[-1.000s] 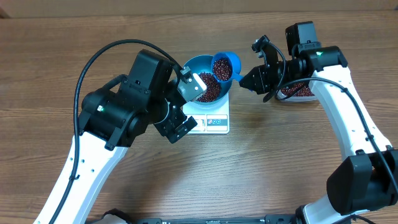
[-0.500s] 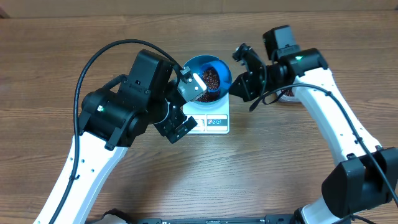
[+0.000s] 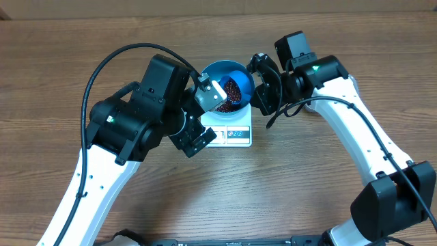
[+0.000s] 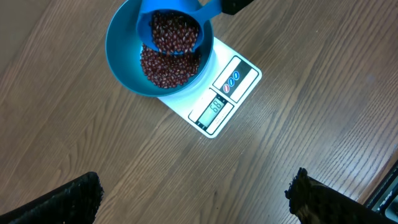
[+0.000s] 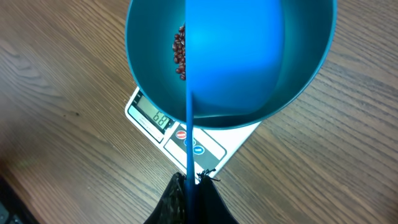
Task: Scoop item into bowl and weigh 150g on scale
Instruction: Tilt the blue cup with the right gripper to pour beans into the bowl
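right gripper [image 5: 189, 186] clamped on scoop [image 4: 208, 9] handle; beans [image 4: 174, 34] in scoop seen from left wrist and overhead; bowl [image 4: 121, 56] on scale [image 4: 217, 106] ahead of left gripper [image 4: 196, 190], jaws wide, empty.

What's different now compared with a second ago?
The right hand, still shut on the scoop, carried it leftward from the bowl rim to just above the beans inside. The open left hand, the bowl and the scale stayed put.
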Tool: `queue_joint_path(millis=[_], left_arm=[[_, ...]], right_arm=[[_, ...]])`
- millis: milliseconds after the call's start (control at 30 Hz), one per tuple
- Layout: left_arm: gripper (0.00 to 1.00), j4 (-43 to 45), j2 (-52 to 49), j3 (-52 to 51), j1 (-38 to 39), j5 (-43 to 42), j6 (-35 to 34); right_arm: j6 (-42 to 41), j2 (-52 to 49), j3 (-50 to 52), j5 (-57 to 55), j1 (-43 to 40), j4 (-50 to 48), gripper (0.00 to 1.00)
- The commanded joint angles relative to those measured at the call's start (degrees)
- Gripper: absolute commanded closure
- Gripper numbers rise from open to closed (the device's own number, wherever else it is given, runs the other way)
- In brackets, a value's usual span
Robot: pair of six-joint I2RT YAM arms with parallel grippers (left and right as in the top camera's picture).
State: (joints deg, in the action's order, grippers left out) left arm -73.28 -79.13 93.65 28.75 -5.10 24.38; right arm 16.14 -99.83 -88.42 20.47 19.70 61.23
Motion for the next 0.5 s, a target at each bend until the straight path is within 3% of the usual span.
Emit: queue_joint_path(millis=[0,467], left_arm=[[0.0,0.0,0.4,1.1,-0.2,0.2,0.0],[0.0,0.0,0.4,1.1,-0.2,0.2,0.0]], right_arm=[[0.4,0.2,-2.1,-2.7,1.1,-0.7,0.96],[0.4,0.2,-2.1,-5.0,1.7,-3.4,0.96]])
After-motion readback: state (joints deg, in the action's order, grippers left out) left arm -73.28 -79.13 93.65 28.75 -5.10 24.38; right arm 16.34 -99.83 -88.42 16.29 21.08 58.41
